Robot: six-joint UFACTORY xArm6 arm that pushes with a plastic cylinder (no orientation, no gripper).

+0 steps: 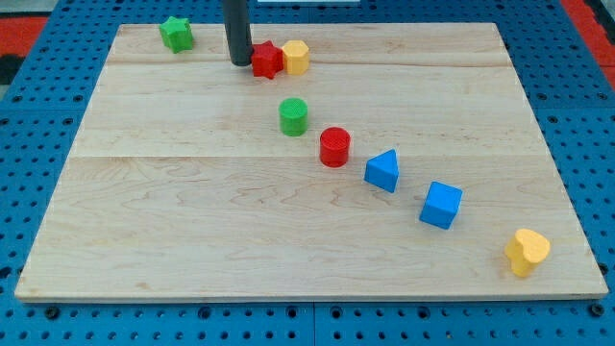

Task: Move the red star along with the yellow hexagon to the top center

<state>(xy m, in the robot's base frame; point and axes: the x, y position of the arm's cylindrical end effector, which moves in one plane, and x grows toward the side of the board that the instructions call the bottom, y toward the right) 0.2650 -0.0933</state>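
Observation:
The red star lies near the view's top centre, touching the yellow hexagon on its right side. My tip stands on the board right at the red star's left side, touching or nearly touching it. The dark rod rises straight up out of the view's top.
A green star sits at the top left. A green cylinder, a red cylinder, a blue triangular block, a blue cube and a yellow block run diagonally to the bottom right. The wooden board lies on a blue pegboard.

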